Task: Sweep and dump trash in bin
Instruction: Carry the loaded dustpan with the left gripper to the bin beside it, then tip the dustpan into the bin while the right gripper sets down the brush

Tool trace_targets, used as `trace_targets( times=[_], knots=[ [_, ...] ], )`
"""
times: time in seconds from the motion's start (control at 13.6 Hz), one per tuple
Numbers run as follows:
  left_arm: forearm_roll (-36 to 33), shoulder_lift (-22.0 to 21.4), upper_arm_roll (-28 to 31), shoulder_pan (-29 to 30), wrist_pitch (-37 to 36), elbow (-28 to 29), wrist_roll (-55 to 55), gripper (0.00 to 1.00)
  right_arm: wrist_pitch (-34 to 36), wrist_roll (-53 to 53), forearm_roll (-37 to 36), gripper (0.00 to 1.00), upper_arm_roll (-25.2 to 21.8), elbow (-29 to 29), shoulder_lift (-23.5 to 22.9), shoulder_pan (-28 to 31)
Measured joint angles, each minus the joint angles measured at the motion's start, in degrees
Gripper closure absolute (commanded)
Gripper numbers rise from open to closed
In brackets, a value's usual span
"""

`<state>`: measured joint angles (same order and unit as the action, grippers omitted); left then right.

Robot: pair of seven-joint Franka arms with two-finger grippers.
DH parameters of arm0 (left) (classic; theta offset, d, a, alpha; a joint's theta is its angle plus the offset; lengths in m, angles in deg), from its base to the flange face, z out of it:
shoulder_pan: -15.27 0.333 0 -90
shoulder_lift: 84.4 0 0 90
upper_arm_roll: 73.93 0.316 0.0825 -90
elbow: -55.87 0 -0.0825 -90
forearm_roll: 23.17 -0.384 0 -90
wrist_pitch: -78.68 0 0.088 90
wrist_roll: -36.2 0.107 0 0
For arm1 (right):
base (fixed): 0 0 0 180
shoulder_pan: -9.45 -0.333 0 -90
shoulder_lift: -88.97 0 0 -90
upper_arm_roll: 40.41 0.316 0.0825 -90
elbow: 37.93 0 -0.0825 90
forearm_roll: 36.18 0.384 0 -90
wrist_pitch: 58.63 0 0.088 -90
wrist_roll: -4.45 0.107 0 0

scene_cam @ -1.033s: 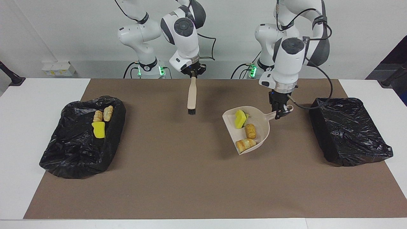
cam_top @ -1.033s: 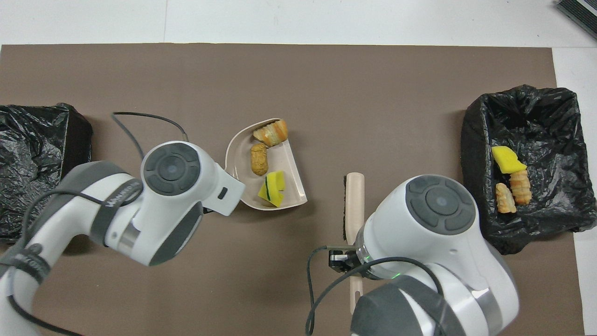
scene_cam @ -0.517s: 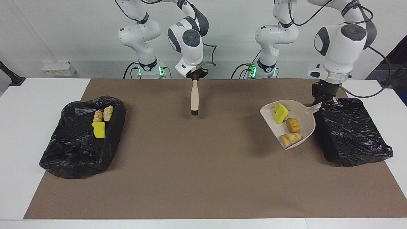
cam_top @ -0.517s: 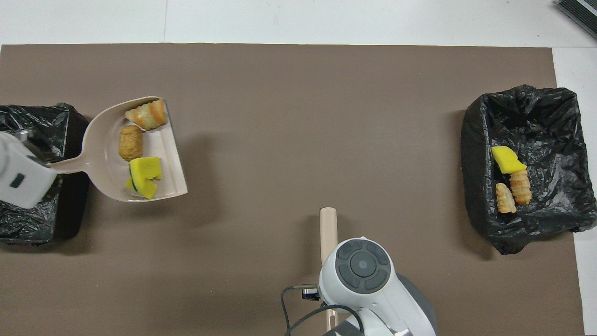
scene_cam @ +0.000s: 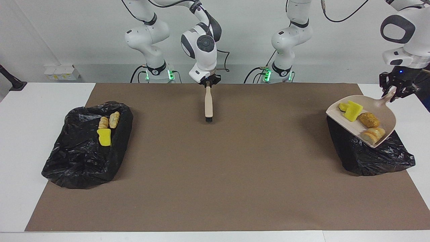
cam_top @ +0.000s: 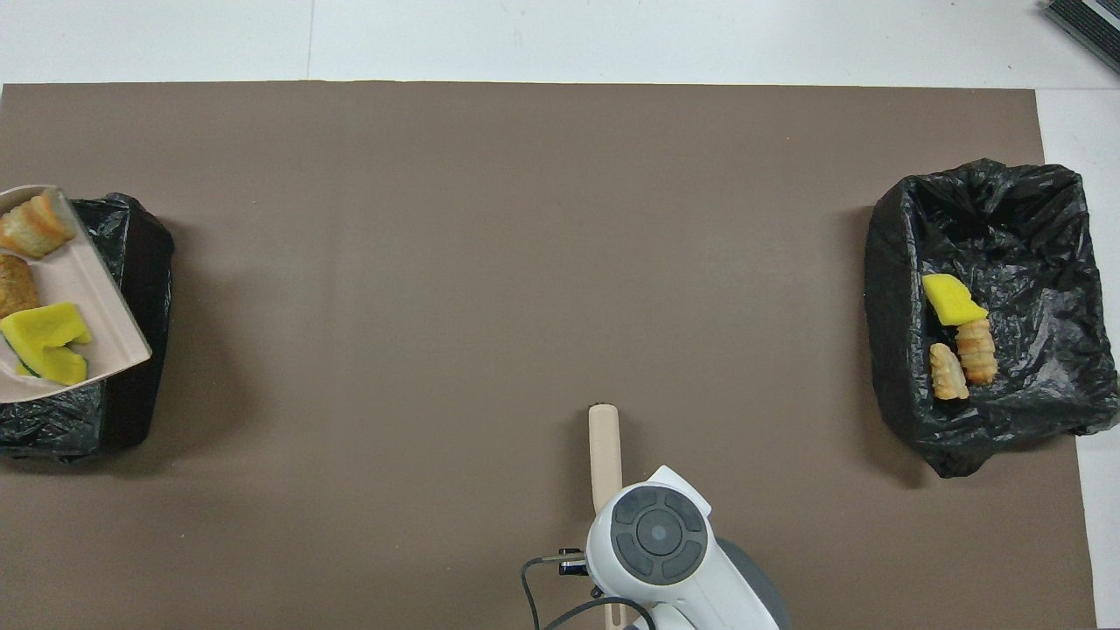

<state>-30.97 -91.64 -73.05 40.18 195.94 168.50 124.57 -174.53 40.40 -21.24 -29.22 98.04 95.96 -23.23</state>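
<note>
Clamped on the dustpan handle, my left claw is holding the pan over the black bin at the left arm's end of the worktop, with three trash scraps aboard (three more are lying in the other bin). My right claw is gripping the brush upright, bristles down.

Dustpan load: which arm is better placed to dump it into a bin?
Left. The left gripper holds the dustpan over the bin; the right gripper holds the brush mid-table.
</note>
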Motion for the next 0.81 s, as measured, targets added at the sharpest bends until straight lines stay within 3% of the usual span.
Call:
trace_targets(
  times=[0.07,0.15,0.22,0.3,0.59,0.81],
  knots=[
    [-3.1,0.7,0.5,0.6,0.2,-0.9,0.1,1.00,-0.5,0.3,0.0,0.69,0.0,0.1,-0.6,0.0],
    [-6.8,1.7,0.9,1.2,1.0,-1.6,0.1,1.00,-1.8,0.9,0.0,0.57,0.0,0.2,-1.4,0.0],
    [-9.7,3.0,1.1,2.0,2.3,-2.1,0.1,1.00,-2.9,1.1,0.0,0.23,0.0,0.2,-2.3,0.0],
    [-12.2,4.6,1.2,2.6,3.4,-2.6,0.1,1.00,-3.8,1.2,0.0,0.00,0.0,0.2,-2.9,0.0],
    [-26.1,8.1,0.6,1.3,4.6,-3.9,-0.9,1.00,-4.4,1.2,-3.7,0.00,-0.1,-1.8,-3.7,-0.3],
    [-33.4,8.0,0.3,-1.3,3.3,-4.2,-1.2,1.00,-4.5,1.2,-6.8,0.00,-0.7,-7.6,-3.6,3.9]
  ],
)
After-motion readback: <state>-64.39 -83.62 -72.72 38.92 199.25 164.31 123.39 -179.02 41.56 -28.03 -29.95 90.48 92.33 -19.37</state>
